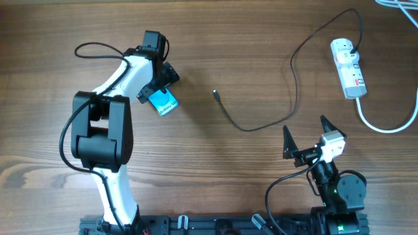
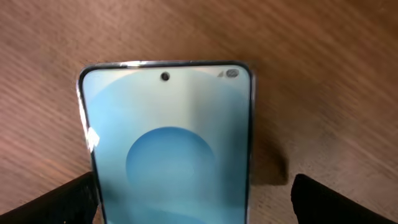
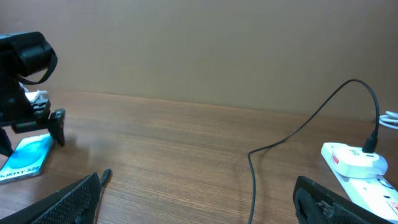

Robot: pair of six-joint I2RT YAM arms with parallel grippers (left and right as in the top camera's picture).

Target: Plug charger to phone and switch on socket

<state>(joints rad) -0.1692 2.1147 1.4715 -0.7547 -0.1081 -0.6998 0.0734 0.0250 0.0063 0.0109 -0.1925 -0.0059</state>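
Observation:
The phone (image 1: 163,102) lies flat on the wooden table, its blue-teal screen up. It fills the left wrist view (image 2: 168,143). My left gripper (image 1: 159,88) is open and straddles the phone; its left finger is at the phone's edge and its right finger stands apart (image 2: 193,199). The charger cable (image 1: 261,127) runs from the socket (image 1: 348,70) in a loop to its loose tip (image 1: 215,94), right of the phone. My right gripper (image 1: 305,134) is open and empty near the front right. Its view shows the tip (image 3: 106,176), the cable (image 3: 252,180), the socket (image 3: 354,163) and the phone (image 3: 28,158).
A thick white cord (image 1: 385,127) curves from the socket toward the right edge. A black plug (image 1: 353,47) sits in the socket's far end. The left arm's body (image 1: 104,130) stands at the front left. A plain wall (image 3: 199,43) rises behind the table.

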